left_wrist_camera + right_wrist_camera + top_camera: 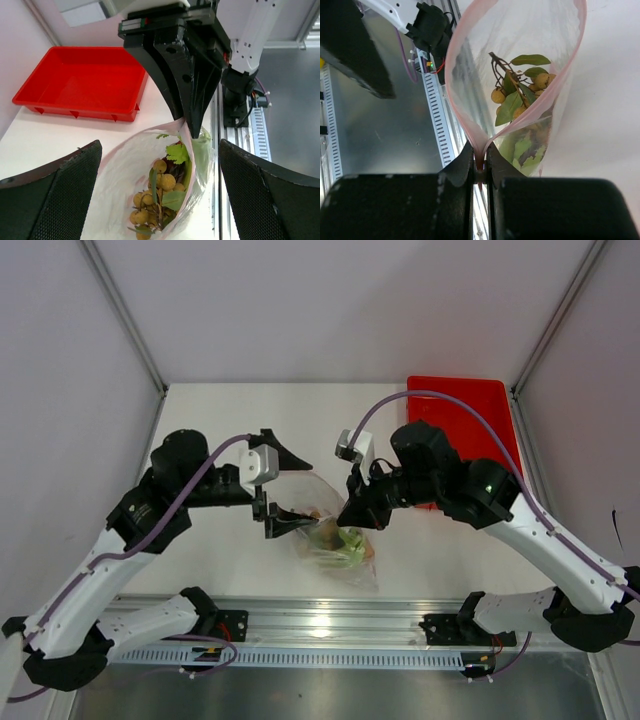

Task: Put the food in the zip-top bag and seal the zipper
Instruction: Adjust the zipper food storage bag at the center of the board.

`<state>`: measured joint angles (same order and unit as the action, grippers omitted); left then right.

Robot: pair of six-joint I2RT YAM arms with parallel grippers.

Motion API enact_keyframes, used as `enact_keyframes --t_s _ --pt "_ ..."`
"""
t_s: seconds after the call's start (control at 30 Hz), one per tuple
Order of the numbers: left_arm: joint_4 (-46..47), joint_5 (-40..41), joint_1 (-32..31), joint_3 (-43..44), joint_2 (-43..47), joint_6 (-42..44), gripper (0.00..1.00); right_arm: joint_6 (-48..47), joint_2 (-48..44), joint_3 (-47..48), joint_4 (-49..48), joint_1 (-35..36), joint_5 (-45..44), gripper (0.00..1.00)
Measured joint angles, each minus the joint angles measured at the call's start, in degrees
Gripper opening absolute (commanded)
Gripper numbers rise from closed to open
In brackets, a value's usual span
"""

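- The zip-top bag (122, 200) lies near the middle of the table, its mouth lifted and gaping.
- Inside you can make out the bunch of longans (165, 181), yellowish-brown with leaves, and beside it the pale green stalk (200, 155). The dark-red wedge cannot be picked out for certain through the plastic.
- The zipper (449, 70), a thin pink strip, runs round the open mouth; its two sides stand apart.
- A red tray (80, 107) sits on the far right of the table, apart from the bag.
- The table (220, 420) is white, with pale plain walls around it and a metal rail (320, 620) along the near edge.
- Your right gripper (480, 167) is clenched, pinching the pink rim at one end of the mouth and holding it up.
- Your left gripper (160, 150) is spread wide and grasps nothing; its fingers stand on either side of the bag's mouth. You cannot tell whether either finger touches the plastic.
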<state>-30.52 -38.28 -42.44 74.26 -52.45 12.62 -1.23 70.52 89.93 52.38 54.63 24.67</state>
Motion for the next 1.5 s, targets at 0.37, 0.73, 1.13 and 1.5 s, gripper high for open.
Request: enact_keyframes --t_s 0.37,0.73,1.13,1.5 --pt "0.0 -10.3 -2.3 3.6 -7.6 7.5 0.99 -1.3 1.1 2.5 2.7 0.0 1.6 0.00" --pt "-3.1 -17.4 -3.8 4.9 -13.6 8.9 1.00 -1.9 1.2 5.5 4.9 0.0 1.7 0.00" --pt "-1.9 -13.5 -3.9 2.1 -13.6 8.5 0.73 -2.1 0.7 5.7 6.0 0.0 1.5 0.00" --pt "-3.3 -8.3 -3.9 -1.4 -12.0 4.6 0.21 -2.1 0.5 5.6 6.5 0.0 -1.9 0.23"
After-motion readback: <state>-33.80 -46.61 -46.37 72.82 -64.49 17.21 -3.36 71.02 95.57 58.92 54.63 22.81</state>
